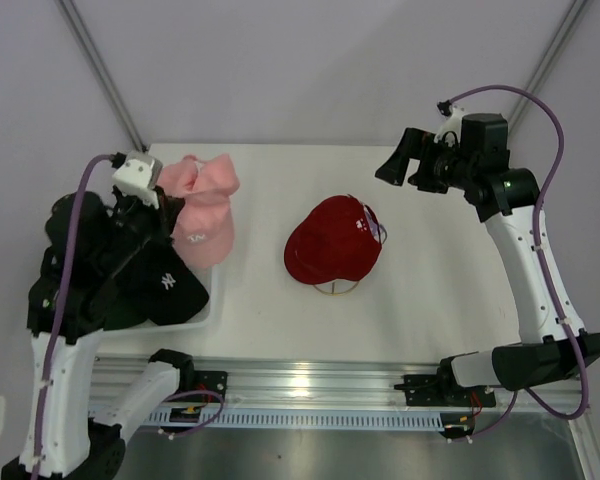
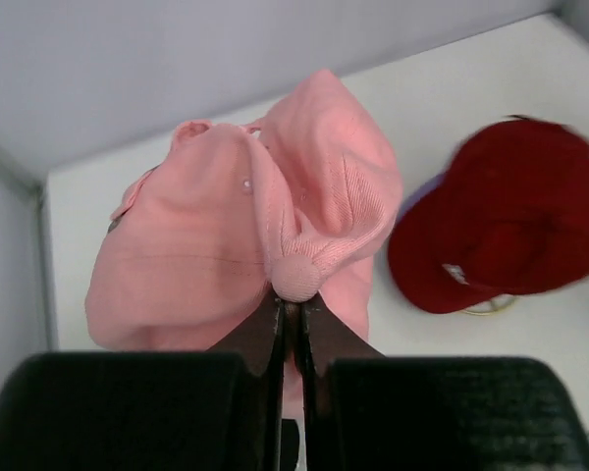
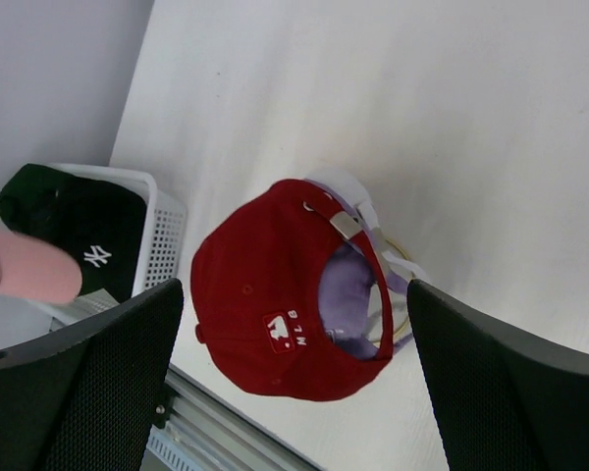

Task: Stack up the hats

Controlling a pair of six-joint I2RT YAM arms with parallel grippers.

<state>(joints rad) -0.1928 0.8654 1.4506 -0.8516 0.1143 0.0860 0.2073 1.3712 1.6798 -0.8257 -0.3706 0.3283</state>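
Left wrist: end effector (image 2: pixel 290 306), cap (image 2: pixel 201 245) pinched

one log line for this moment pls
left end effector: shut on pink cap | right end effector: open, holding nothing | red cap: over lavender cap, mid-table | black cap: in white tray

We count five caps: pink cap (image 1: pixel 202 205), red cap (image 1: pixel 330 245), lavender cap (image 3: pixel 348 294), black cap (image 1: pixel 170 285), dark green cap (image 3: pixel 22 194). One white tray (image 3: pixel 167 235), one wire stand (image 1: pixel 337 290).
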